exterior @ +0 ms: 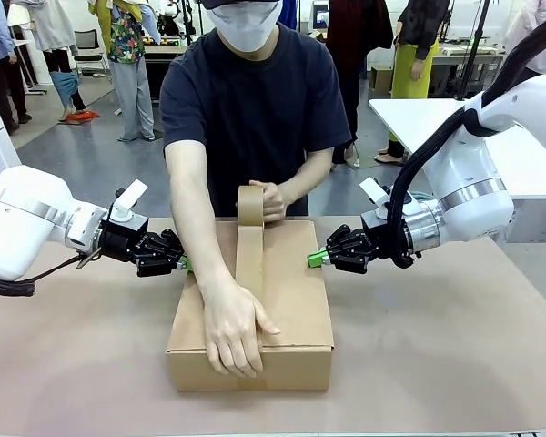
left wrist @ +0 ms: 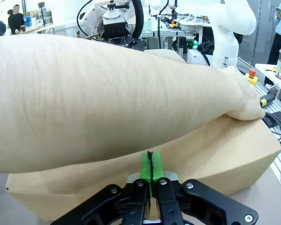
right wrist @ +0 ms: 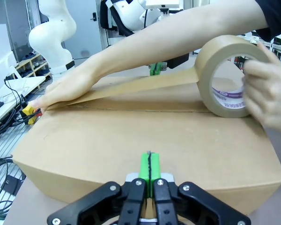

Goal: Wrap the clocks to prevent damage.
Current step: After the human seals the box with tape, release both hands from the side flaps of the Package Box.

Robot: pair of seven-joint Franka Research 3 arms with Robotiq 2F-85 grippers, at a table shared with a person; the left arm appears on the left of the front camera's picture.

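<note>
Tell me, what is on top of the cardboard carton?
On the carton lie a strip of brown tape and the person's hand pressing it down; the tape roll stands at the far edge. The closed flaps hide the inside.

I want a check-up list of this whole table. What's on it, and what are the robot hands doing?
Surface: brown table, bare around the box.
Job's things: closed cardboard carton; a person's hand presses brown tape onto its top seam, while the other hand holds the tape roll. No clocks or wrapping seen.
Clutter: nothing seen.
Grippers: left tool shut, at the carton's left side; right tool shut, at the carton's right side; neither holds anything.
Cables: black cable along the right arm.
Surroundings: other tables, people standing behind.
</note>
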